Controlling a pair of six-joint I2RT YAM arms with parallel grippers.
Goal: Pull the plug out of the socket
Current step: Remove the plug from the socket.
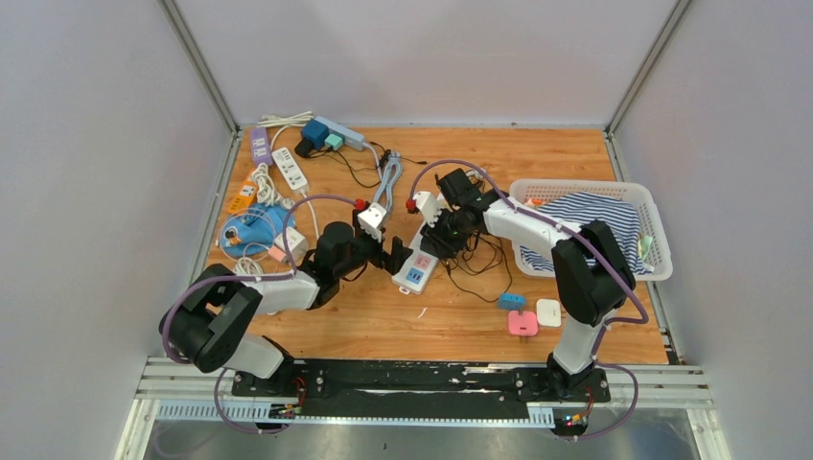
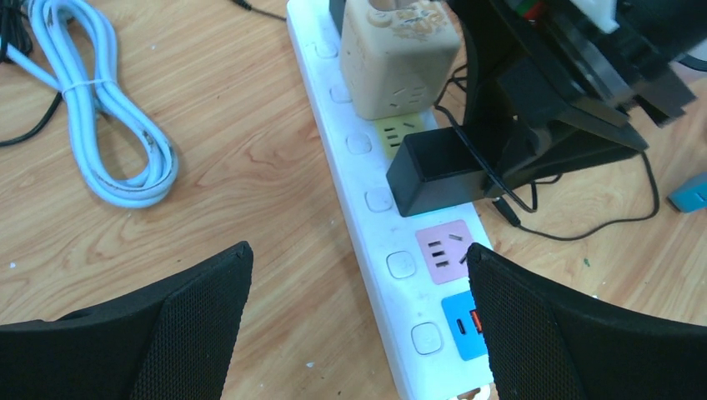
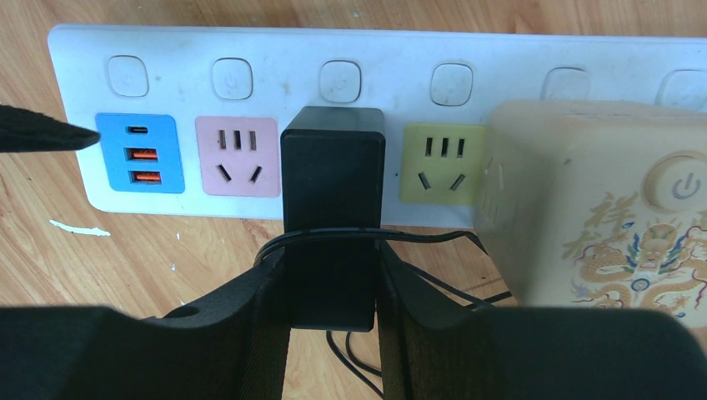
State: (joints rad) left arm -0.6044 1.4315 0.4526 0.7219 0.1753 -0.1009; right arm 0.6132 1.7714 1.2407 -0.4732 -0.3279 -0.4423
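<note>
A white power strip, the socket (image 1: 414,268) (image 2: 367,221) (image 3: 275,42), lies mid-table. A black plug (image 3: 332,192) (image 2: 438,171) stands in it between the pink outlet (image 3: 237,156) and the yellow outlet (image 3: 442,162), its thin black cord looped across it. My right gripper (image 3: 333,258) (image 1: 436,240) is shut on the plug's two sides. A beige cube adapter (image 3: 600,208) (image 2: 398,54) sits plugged in beside it. My left gripper (image 2: 358,254) (image 1: 393,257) is open and straddles the strip's near end by the blue USB panel (image 2: 463,325); whether it touches the strip I cannot tell.
A white basket (image 1: 660,240) with striped cloth stands at the right. Small blue, pink (image 1: 522,323) and white blocks lie in front of it. More power strips (image 1: 290,168) and cables crowd the back left. A coiled light blue cable (image 2: 108,125) lies left of the strip.
</note>
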